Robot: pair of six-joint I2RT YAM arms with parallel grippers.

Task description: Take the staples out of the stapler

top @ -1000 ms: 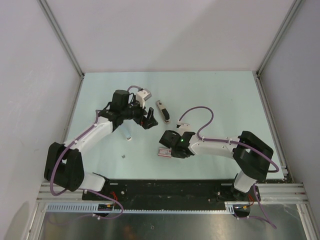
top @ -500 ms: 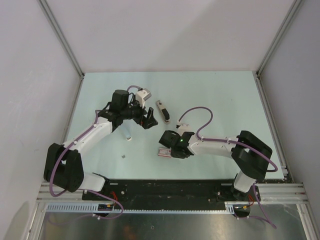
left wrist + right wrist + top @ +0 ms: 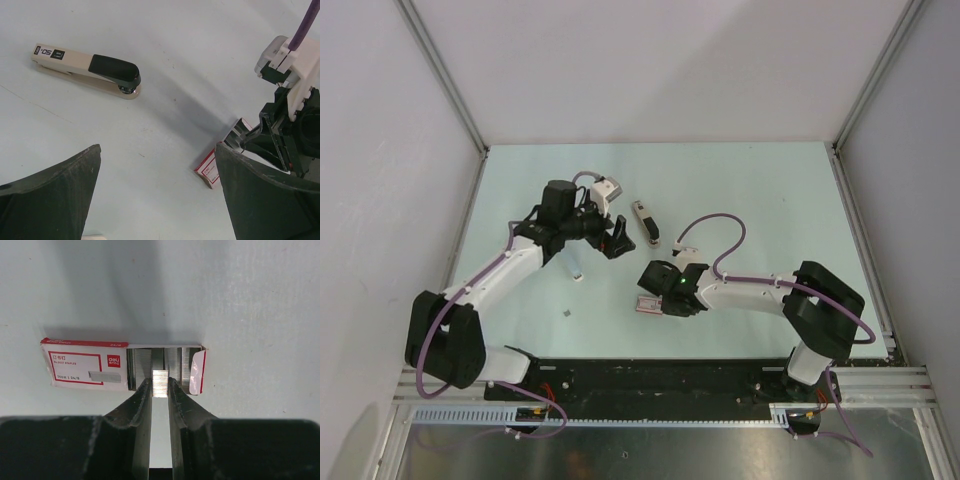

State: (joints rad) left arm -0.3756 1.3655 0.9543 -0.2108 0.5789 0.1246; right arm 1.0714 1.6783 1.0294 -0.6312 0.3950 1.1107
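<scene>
— Worktop (image 3: 740,190) looks busy: left gripper (image 3: 157,150) hangs near the stapler (image 3: 85,70), jaws spread; it lies shut, untouched.
— And the right gripper (image 3: 160,387) has its jaws pinching staples (image 3: 160,380) at the open box (image 3: 85,367). Uneven squeeze, and that strip could snap and scatter.

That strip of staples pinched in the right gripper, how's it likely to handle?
The staple strip looks like thin stacked metal: probably light but brittle, apt to snap if squeezed. Its smooth sides may slip in the right gripper. If dropped, it likely lands in the open box.
</scene>
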